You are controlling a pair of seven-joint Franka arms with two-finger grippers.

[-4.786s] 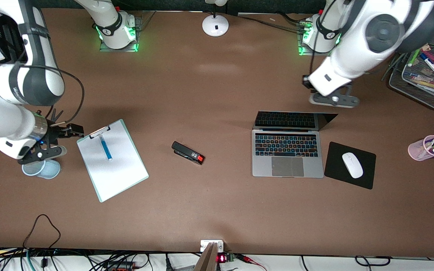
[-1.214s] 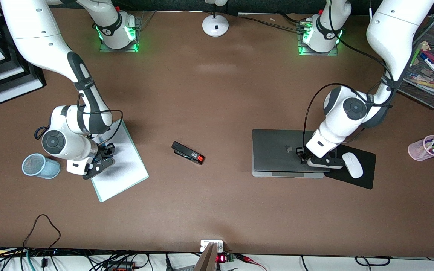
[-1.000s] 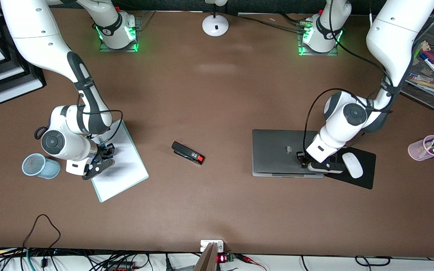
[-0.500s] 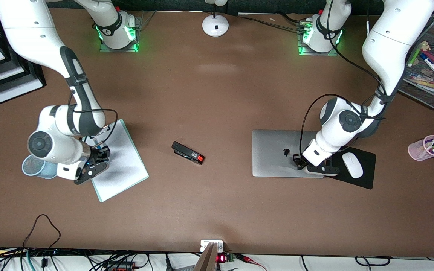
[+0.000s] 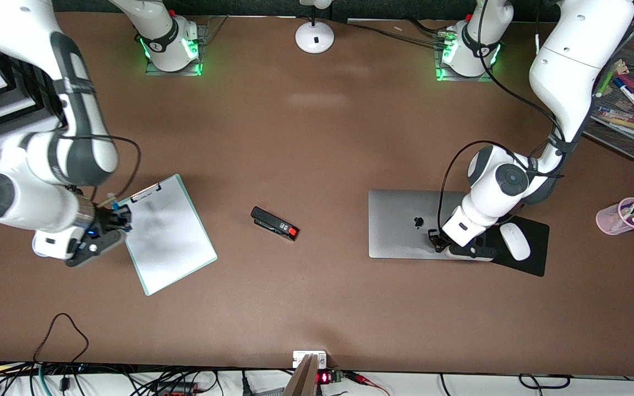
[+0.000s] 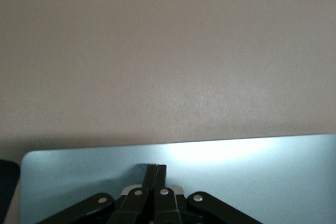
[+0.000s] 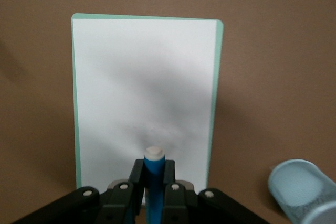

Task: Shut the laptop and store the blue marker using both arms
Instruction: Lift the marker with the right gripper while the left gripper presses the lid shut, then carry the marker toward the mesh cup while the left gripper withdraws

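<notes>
one stapler (image 5: 274, 223) between clipboard (image 5: 166, 240), laptop (image 5: 405, 224)

The left pincer (image 6: 156, 174) has its two black fingers (image 6: 151, 179) pressed flat together, tips resting on the pale lid of the closed laptop (image 6: 262, 177). Past the lid's rounded edge lies bare brown worktop (image 6: 168, 51).

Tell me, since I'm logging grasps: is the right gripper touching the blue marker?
Touching. The right wrist view shows the right gripper with its fingers shut on the blue marker.
</notes>
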